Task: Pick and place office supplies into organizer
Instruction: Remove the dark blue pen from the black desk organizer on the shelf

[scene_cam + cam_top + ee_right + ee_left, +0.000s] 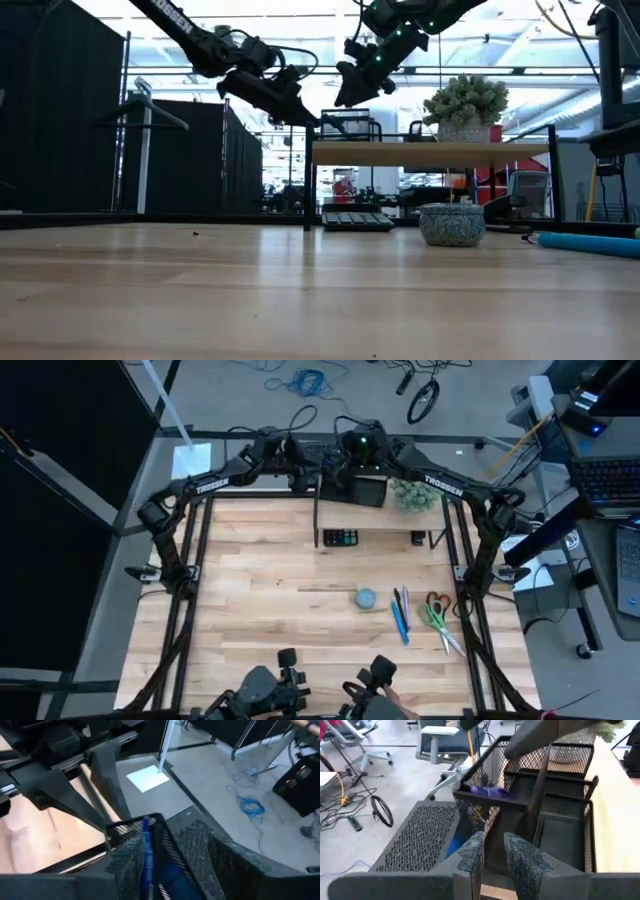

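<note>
The black mesh organizer (365, 490) stands at the table's far edge on a wooden riser (430, 153). A blue pen (490, 791) lies in it. My left gripper (492, 857) and my right gripper (162, 852) meet it from the left and the right, each at a wall. On the table lie a blue-grey pot (366, 598), slim blue and dark pens (400, 615) and scissors (438, 622) with red and green handles, touched by no gripper. My left gripper has its two fingers close together over the organizer's mesh wall at one corner (487, 827), coming slanting down from the far left. The fingers themselves hide the contact. My right gripper straddles a mesh wall (132, 827) near its top rim, one finger (127, 862) on each side, slanting down. The blue pen (145, 850) stands just inside that wall. Whether the organizer is lifted off the riser I cannot tell.
A black calculator (340, 538) lies under the riser's front edge. A fuzzy green plant ball (413, 495) in a pot sits on the riser's right part. Bare wood stretches across the table's left and near parts.
</note>
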You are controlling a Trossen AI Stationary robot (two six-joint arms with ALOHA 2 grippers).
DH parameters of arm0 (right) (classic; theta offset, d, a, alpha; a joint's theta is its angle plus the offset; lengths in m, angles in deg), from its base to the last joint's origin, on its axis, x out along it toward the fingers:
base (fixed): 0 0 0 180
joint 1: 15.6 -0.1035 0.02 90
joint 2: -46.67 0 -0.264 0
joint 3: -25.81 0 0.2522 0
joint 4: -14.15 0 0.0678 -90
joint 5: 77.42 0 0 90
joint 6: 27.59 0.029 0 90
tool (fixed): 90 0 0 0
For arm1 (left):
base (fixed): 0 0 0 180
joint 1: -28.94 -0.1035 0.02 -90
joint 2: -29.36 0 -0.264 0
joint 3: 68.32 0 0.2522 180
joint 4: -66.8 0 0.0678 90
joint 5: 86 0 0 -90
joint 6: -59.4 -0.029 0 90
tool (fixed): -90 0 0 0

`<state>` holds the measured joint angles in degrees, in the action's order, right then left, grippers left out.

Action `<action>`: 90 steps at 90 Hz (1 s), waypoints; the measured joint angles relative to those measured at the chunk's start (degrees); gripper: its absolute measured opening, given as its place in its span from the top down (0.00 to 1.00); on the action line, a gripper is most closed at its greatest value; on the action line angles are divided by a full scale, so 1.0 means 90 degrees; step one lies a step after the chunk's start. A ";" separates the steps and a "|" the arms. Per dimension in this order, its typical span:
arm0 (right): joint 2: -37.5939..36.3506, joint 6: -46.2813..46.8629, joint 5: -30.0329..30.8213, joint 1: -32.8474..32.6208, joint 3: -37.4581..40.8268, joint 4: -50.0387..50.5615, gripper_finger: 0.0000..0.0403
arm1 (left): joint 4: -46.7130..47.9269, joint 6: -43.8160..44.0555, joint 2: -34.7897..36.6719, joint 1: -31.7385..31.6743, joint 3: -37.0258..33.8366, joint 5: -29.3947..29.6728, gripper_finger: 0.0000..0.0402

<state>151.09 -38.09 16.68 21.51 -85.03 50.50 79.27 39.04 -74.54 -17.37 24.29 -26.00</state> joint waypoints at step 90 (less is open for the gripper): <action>0.0100 -0.0476 -0.0653 -0.0039 -0.0019 0.0570 0.49 | 0.0221 -0.0175 0.0002 0.0535 0.0000 -0.0162 0.82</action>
<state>151.99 -42.38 10.80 21.16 -85.20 55.63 81.25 37.46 -74.52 -12.55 24.29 -27.46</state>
